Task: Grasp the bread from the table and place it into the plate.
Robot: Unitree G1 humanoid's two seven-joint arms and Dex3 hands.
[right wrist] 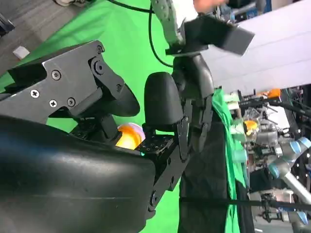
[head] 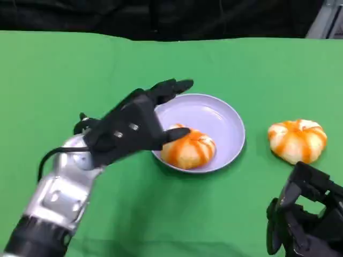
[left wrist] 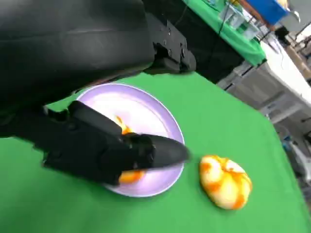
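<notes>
Two round orange-and-cream glazed bread buns are present, with one shallow lavender plate on the green table cloth. One bun already lies inside the plate, toward its 7 o'clock rim. The second bun sits on the cloth at the plate's 3 o'clock, apart from it.

The left hand hovers over the plate's 9 o'clock edge, fingers spread, holding nothing. The right hand is held up at the second bun's 6 o'clock; whether its fingers are apart cannot be told.

Judgement: placement looks done and the release complete. The next move calls for lifting the left hand clear without nudging the plated bun.
</notes>
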